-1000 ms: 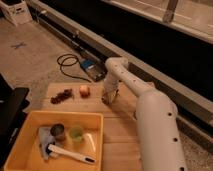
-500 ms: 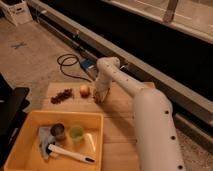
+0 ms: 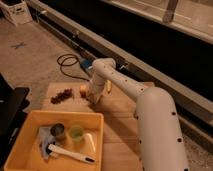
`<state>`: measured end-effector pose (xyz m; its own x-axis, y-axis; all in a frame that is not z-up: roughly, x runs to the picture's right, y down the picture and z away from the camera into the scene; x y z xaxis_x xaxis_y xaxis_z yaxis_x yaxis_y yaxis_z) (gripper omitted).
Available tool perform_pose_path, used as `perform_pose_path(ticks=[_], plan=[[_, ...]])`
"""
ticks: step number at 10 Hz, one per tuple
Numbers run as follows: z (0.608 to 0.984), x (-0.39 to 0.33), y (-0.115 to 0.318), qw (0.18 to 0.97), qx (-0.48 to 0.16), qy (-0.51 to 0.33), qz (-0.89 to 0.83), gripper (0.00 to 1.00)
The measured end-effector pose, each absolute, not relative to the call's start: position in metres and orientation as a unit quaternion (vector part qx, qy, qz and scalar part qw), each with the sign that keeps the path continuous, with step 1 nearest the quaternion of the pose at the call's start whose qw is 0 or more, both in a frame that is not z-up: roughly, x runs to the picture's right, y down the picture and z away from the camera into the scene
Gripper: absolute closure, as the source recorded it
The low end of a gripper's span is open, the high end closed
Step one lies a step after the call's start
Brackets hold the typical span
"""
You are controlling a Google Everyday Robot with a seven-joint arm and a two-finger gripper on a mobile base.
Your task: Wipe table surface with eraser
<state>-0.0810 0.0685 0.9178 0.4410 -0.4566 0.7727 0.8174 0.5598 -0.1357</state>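
Note:
The table surface point(image 3: 120, 112) is light tan planks, in the middle of the camera view. A small bunch of dark red grapes lies on it near the far left corner. Just right of the grapes sits a small round orange fruit point(image 3: 83, 91). My white arm reaches in from the lower right and bends down to the table. My gripper point(image 3: 93, 97) is low over the wood, right beside the fruit and a short way right of the grapes. Nothing shows between its fingers.
A yellow plastic bin point(image 3: 30, 120) stands at the near left of the table and holds two cups, a bluish pad and a white-handled tool. A yellowish stick point(image 3: 108, 86) lies behind the arm. A black cable point(image 3: 67, 64) coils on the floor beyond.
The gripper has slid left across the table, from right of the fruit to right beside it. The grapes and the fruit have not moved.

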Motion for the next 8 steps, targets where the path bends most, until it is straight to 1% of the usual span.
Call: perform_pose_path(ticks=[4,6,8], plan=[[0.909,-0.063,0.104,0.805,-0.290,-0.379,-0.352,1.00],[0.905,-0.042,0.106,0.815,-0.301,-0.361,-0.338,1.00],[0.909,-0.018,0.101,0.825,-0.307,-0.340,-0.329,1.00]])
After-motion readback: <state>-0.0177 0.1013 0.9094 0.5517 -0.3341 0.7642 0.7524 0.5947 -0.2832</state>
